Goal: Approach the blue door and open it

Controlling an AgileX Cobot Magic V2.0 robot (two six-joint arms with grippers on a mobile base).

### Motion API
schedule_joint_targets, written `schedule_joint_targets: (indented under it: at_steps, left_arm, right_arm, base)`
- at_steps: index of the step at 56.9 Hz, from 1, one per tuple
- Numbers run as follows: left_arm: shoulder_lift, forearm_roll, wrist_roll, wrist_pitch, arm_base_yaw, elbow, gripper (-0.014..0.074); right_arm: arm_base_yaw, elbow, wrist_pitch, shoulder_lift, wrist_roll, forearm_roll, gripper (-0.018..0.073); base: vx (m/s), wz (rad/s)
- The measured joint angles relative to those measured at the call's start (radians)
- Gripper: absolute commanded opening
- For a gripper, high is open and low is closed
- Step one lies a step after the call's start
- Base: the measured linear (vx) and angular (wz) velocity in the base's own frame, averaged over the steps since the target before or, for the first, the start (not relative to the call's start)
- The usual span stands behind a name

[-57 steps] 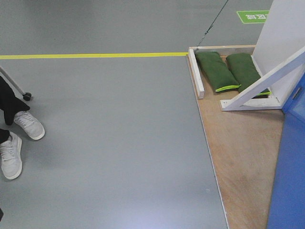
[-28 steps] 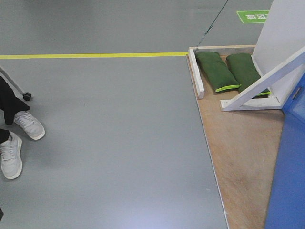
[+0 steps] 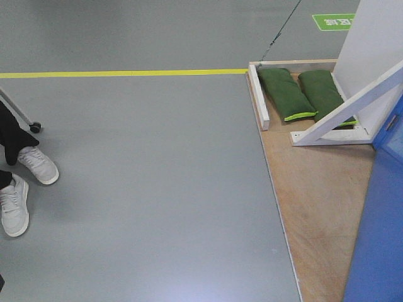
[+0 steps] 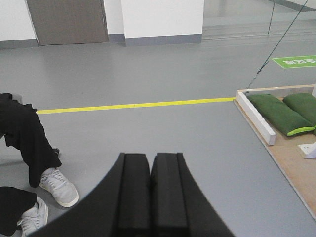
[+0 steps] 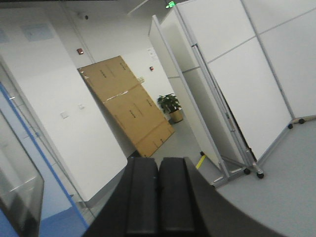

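The approach is judged to be largely made, while the opening itself is seen to be begun: the door (image 3: 381, 233) is found at the near right edge of the front view, as a blue panel standing over the wooden platform (image 3: 315, 201), but no handle or lock is shown in any view, and how far the panel is ajar cannot be told. The left gripper (image 4: 149, 192) is seen with its pads pressed together and nothing between them, pointed out over the grey floor (image 3: 157, 189) and away from the door. The right gripper (image 5: 158, 197) is likewise closed on nothing and is aimed up at white partitions. Swinging the panel further is therefore judged to be left. Open room is offered by the wide floor at the left and centre, bounded far off by the yellow line (image 3: 126, 73). At the right, the raised platform edge must be minded by the base, since it runs from far to near just beside the free floor. Farther along the platform, a slanted white brace (image 3: 352, 107) and two green sandbags (image 3: 286, 93) are set near the white wall panel (image 3: 378, 38), so little room is left there. At the far left, a person's shoes (image 3: 16, 201) and a caster (image 3: 36, 126) are to be kept clear of.
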Motion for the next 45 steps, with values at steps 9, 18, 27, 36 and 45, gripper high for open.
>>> schedule_joint_targets:
  at_steps: [9,18,27,36,45]
  left_arm:
    - [0.0,0.0,0.0,0.0,0.0,0.0,0.0073]
    - [0.0,0.0,0.0,0.0,0.0,0.0,0.0073]
    - [0.0,0.0,0.0,0.0,0.0,0.0,0.0073]
    - [0.0,0.0,0.0,0.0,0.0,0.0,0.0073]
    - [0.0,0.0,0.0,0.0,0.0,0.0,0.0073]
  right_arm:
    - [0.092,0.001,0.008,-0.018,-0.001,-0.044,0.0012]
    - [0.212,0.002,0.01,-0.031,-0.002,-0.071,0.0012]
    - [0.347,0.002,0.017,-0.044,-0.004,-0.091,0.0012]
    - [0.49,0.002,0.017,-0.049,-0.004,-0.128,0.0012]
    - [0.643,0.002,0.008,-0.052,-0.004,-0.209,0.0012]
  base:
    - [0.0,0.0]
    - [0.0,0.0]
    - [0.0,0.0]
    - [0.0,0.0]
    - [0.0,0.0]
